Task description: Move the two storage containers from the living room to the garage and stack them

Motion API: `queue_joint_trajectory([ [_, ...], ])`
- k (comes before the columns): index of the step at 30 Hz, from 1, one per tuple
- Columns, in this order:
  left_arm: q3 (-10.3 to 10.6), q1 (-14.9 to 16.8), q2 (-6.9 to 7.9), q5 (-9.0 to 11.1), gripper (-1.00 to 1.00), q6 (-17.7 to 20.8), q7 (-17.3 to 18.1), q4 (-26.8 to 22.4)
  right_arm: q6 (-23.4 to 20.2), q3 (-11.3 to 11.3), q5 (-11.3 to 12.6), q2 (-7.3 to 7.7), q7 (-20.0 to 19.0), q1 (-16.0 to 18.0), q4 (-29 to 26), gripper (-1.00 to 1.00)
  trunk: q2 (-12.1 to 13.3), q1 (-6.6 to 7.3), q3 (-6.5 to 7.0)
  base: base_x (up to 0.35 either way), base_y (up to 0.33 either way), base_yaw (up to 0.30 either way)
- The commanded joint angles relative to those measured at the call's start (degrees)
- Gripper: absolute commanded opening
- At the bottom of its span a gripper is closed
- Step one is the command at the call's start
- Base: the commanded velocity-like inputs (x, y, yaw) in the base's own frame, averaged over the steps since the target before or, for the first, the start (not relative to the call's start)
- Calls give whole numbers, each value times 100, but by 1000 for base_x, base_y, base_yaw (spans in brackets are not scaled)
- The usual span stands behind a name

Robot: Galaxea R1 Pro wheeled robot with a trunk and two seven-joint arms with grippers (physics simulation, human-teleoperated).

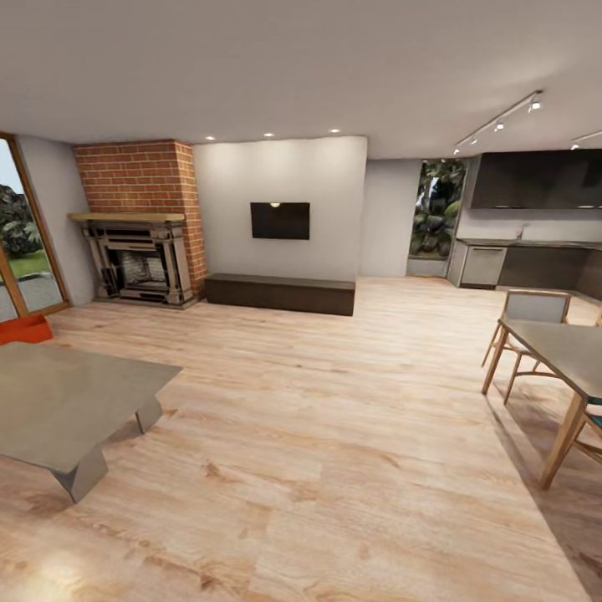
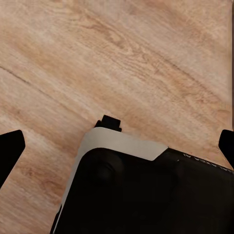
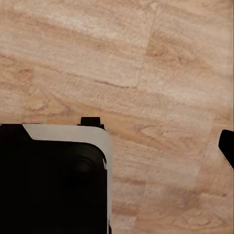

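Starting at the left hand (image 2: 117,146), we see its two dark fingertips (image 2: 10,146) at opposite edges of the wrist picture, spread wide with nothing between them but wood-plank floor (image 2: 146,53) and the corner of the robot's own dark, white-trimmed base (image 2: 141,195). Over on the right hand, one dark fingertip (image 3: 227,146) peeks in at the picture's edge; we cannot tell how far that hand is open, though nothing is seen in it, and it hangs over the same pale planks beside the base (image 3: 53,180).

Looking outward from the head, we are in the living room: a low grey coffee table (image 1: 67,401) at near left, the brick chimney (image 1: 142,176) above the fireplace (image 1: 138,263) on the far wall, a wall-mounted screen (image 1: 280,220) above a long dark bench (image 1: 280,293), and a dining table (image 1: 560,347) with chairs (image 1: 531,313) on the right. And there, at the far left edge, just past the coffee table and by the glass garden doors (image 1: 21,251), an orange-red storage container (image 1: 25,329) sits low near the floor. We can make out one orange shape; whether it is one bin or both we cannot say.

By our reading, the task is at its very start: approaching the containers, nothing carried yet. The next move calls for turning the base left, driving around the coffee table, and lining both hands up on the bin.
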State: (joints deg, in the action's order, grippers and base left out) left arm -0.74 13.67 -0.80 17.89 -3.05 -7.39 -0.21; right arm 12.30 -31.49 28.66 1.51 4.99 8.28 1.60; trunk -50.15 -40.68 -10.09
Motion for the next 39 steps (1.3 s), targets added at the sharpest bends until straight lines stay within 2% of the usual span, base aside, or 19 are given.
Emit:
queue_joint_trajectory([
  [1, -5, 4, -4, 21, 100, -21, -15, 3, 25, -46, 43, -3, 1, 7, 15, 100, -5, -4, -8, 326, 0, 0],
  [39, -4, 6, -8, 8, 100, -37, -9, 3, 25, -48, 79, -22, -25, 7, 15, 100, -5, -4, -8, 326, 0, 0],
])
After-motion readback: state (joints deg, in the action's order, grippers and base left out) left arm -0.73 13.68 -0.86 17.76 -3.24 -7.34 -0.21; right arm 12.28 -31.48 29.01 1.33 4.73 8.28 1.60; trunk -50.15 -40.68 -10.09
